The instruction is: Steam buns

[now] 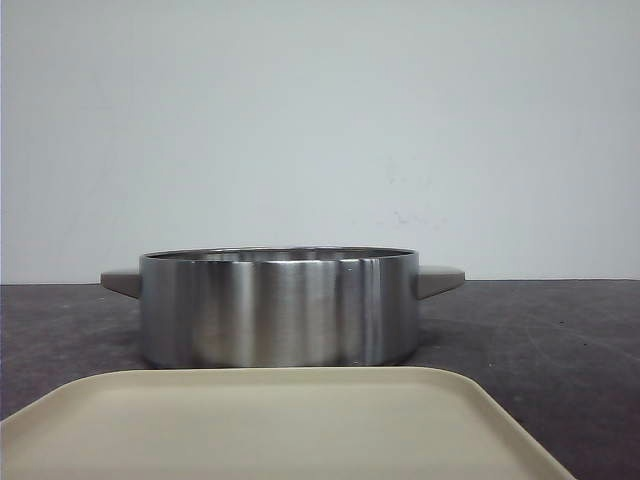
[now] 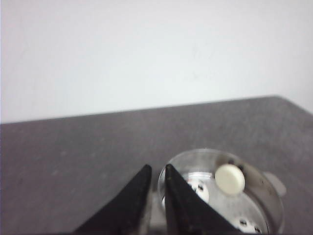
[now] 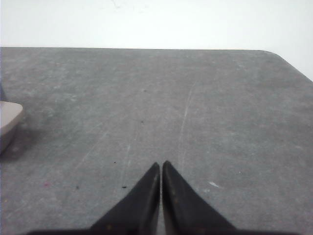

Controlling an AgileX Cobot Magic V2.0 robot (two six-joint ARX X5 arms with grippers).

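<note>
Hovering above the dark bench (image 2: 73,156), the left pincer (image 2: 155,172) has its black fingers drawn nearly together with only a thin slit between the tips and nothing held; just past those tips its wrist view looks down into the steel pot (image 2: 266,193), which the other two views cannot do. Inside lie the buns (image 2: 230,179): one shows a plain, glossy cream dome near the far wall, while at least two more are partly visible lower down, white with small black face marks, one (image 2: 200,190) beside the fingertip and one (image 2: 247,224) near the picture's edge. The whole count is cut off from sight. The right pincer (image 3: 161,164) has its tips pressed together, empty, over bare scratched bench (image 3: 195,107), with only a grey pot handle (image 3: 9,120) poking in at one side. The front view shows neither arm; it gives the pot (image 1: 280,305) side-on, brushed steel with a grey handle at each end, its wall hiding the buns, and a cream tray (image 1: 270,425) lying empty in front of it, close to the camera.
</note>
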